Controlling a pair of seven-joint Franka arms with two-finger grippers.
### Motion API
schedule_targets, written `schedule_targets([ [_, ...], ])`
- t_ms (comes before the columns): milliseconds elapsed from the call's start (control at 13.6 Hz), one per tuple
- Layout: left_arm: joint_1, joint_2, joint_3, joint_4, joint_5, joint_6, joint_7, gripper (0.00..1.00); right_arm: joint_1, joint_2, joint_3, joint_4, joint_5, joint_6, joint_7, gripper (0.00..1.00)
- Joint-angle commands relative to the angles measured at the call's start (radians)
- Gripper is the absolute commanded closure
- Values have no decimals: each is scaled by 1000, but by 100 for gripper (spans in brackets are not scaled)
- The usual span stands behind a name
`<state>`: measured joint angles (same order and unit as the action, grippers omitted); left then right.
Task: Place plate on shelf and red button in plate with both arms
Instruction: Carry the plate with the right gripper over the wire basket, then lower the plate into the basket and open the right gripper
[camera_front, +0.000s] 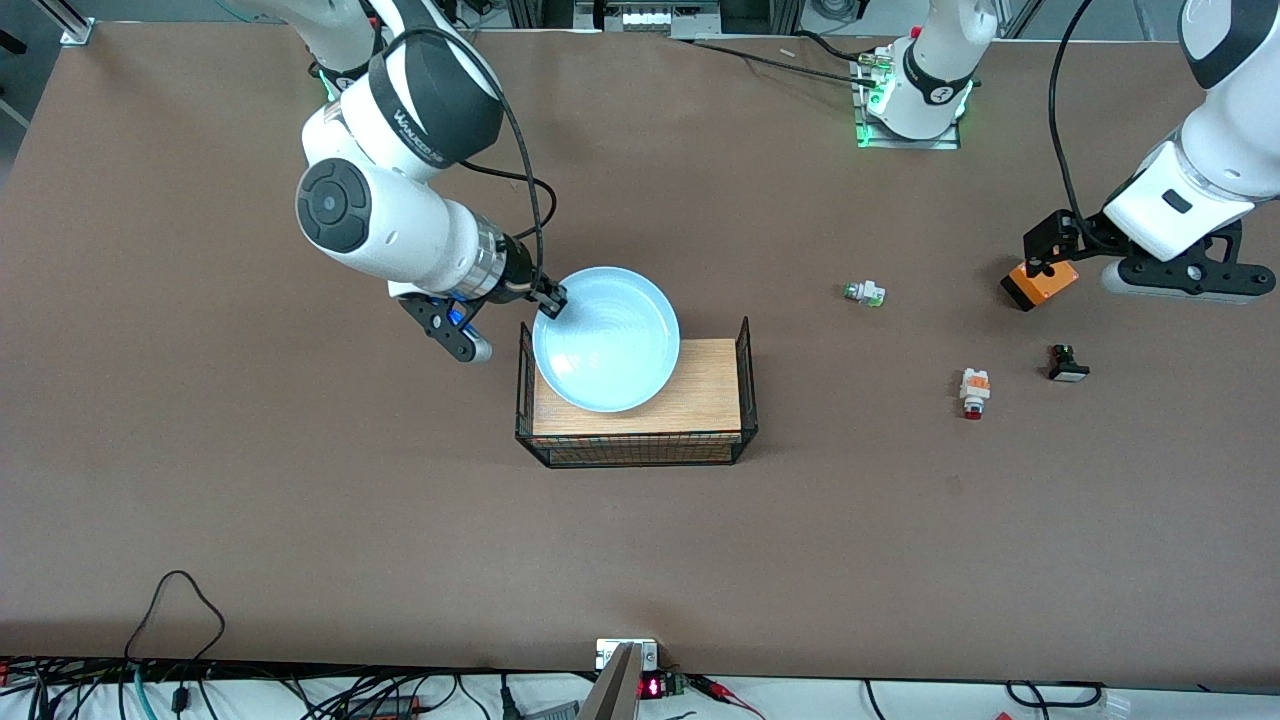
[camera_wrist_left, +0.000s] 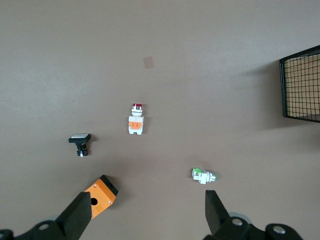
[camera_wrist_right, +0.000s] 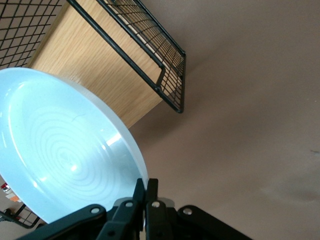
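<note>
Plate (camera_front: 606, 338): pale light-blue, round, shallow, raised rim. Held by its rim over the wire-sided tray (camera_front: 745, 375), above the tray's wooden floor and toward the right arm's end of it; whether it already rests on the wood I cannot tell.

Right gripper (camera_front: 552, 300): fingers pinched tight on the plate's rim, seen clamped together in the right wrist view (camera_wrist_right: 146, 192).

Left gripper (camera_wrist_left: 145, 212): fingers spread wide, holding nothing, hovering over bare table at the left arm's end, above an orange box (camera_front: 1040, 284).

Red button (camera_front: 975, 391): lying on its side on the table, well apart from the tray, toward the left arm's end. In the left wrist view (camera_wrist_left: 135, 120) it lies ahead of the open fingers, roughly centred between them. Its long axis runs toward and away from the front camera, red tip at the nearer end, orange block at the other.

Other parts: green-tipped white button (camera_front: 864, 293), farther from the front camera; black button with white cap (camera_front: 1067, 363), beside the red one.

Judgement: the left arm is by far the nearer to the red button, and a grasp would likely close across its short width.
</note>
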<state>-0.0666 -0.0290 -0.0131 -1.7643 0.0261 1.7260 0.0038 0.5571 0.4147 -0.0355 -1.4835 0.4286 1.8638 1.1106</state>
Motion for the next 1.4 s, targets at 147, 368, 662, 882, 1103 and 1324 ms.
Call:
schedule_targets([
  [147,-12,0,7,9,20,-14,-7,0,30,52,-11,2,18,58,-4,100],
  [368,-12,0,9,9,20,-14,-7,0,30,61,-12,-29,13,83,-14,100],
  [662,-12,0,7,9,20,-14,-7,0,44,93,-12,-32,10,135,-14,100],
  [882,-12,0,9,9,20,-13,-7,0,50,96,-15,-38,15,147,-29,100],
  [1103,-12,0,9,9,20,-14,-7,0,58,92,-18,-31,-8,159,-20,0],
  [1324,-12,0,9,9,20,-14,-7,0,64,75,-20,-5,-21,161,-28,0],
])
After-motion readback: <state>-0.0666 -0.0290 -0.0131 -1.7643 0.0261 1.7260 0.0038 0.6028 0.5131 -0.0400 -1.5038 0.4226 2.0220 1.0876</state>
